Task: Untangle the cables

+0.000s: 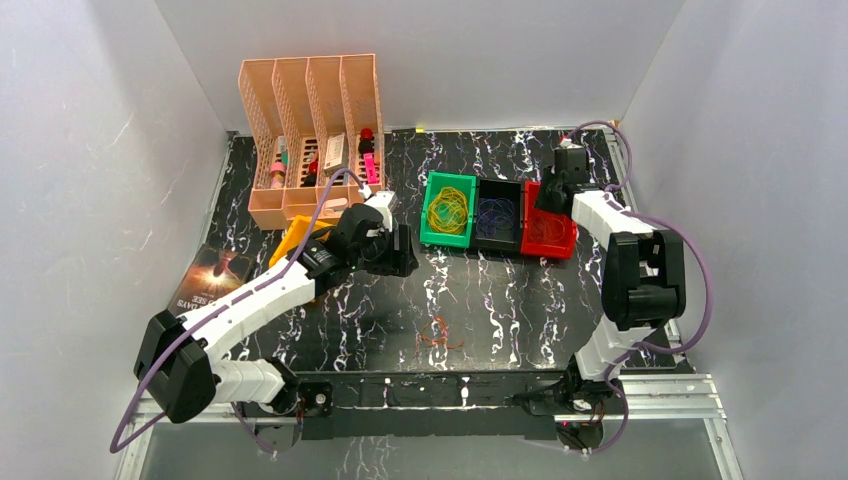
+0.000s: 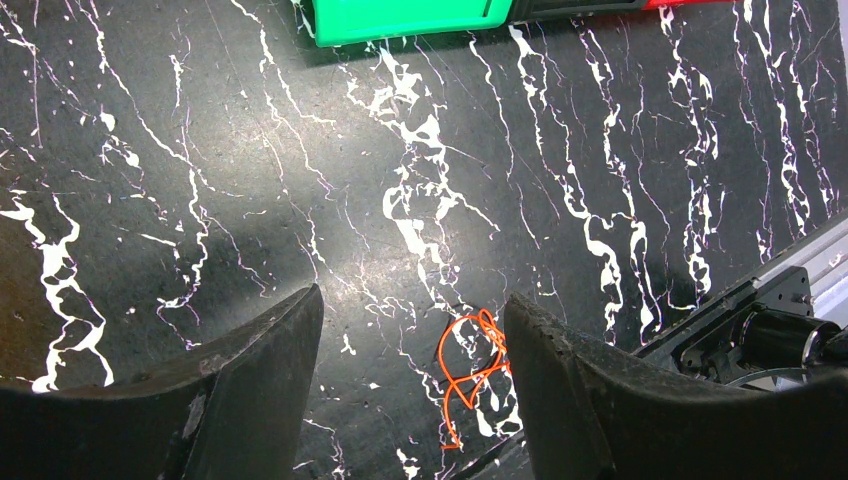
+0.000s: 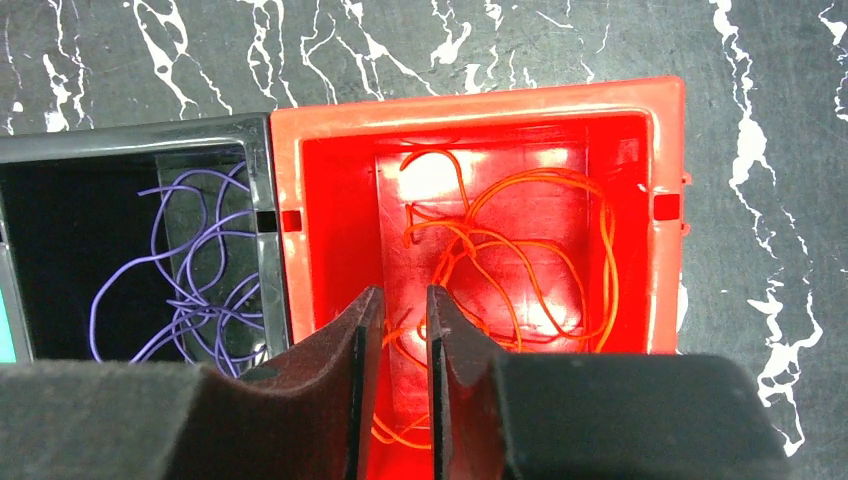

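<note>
The right gripper [image 3: 398, 300] is held over the red bin [image 3: 470, 105], its jaws parted by a narrow slit with nothing seen pinched between them; the orange cables [image 3: 505, 250] lie loosely coiled on the bin's floor beneath the fingertips. The purple cables [image 3: 185, 270] are seen in the black bin [image 3: 130, 135] just beside it, and the yellow cables [image 1: 449, 208] in the green bin [image 2: 400, 18] at the far end of the row; the sorting is judged nearly done. One small orange tangle [image 2: 468, 362] is left on the table [image 2: 250, 150], near its front edge and well apart from the bins; the left gripper [image 2: 412, 297] hangs over the table nearby, jaws spread wide and empty.

The step in hand is judged to be the drop of an orange strand into the red bin. For this to be done well, the jaws should be widened enough that no thin loop is caught on a pad; the gripper should be lifted straight up, so that nothing is dragged over the rim or into the black bin. The last tangle should then be pinched low against the table, since such thin wire is easily missed or lost from a loose grip.
</note>
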Robot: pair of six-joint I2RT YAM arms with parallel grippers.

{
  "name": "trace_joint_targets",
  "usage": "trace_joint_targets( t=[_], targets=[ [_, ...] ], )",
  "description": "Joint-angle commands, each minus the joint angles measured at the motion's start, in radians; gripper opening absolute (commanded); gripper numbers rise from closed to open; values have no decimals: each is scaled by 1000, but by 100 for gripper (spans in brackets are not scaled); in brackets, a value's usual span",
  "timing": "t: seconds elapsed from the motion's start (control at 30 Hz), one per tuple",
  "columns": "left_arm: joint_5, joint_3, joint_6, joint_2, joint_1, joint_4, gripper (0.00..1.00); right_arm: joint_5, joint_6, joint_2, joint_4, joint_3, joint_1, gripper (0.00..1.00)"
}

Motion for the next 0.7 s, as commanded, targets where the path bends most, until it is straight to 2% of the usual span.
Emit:
trace_joint_targets(
  t=[0.0,0.27,0.47,0.67],
  targets=[
    [-4,20,5,-25,2,-7,66,0,0,-54,-19,29,-4,31],
    [-2,23,8,-16,3,-4,66,-28,30,-132,-18,-14,-4,32],
    [2,28,10,-13,3,0,66,-49,86,-261,29,-92,-4,33],
    [2,-1,14,-60,3,50,66,-212,155,-391,63,-160,-4,34]
  ],
)
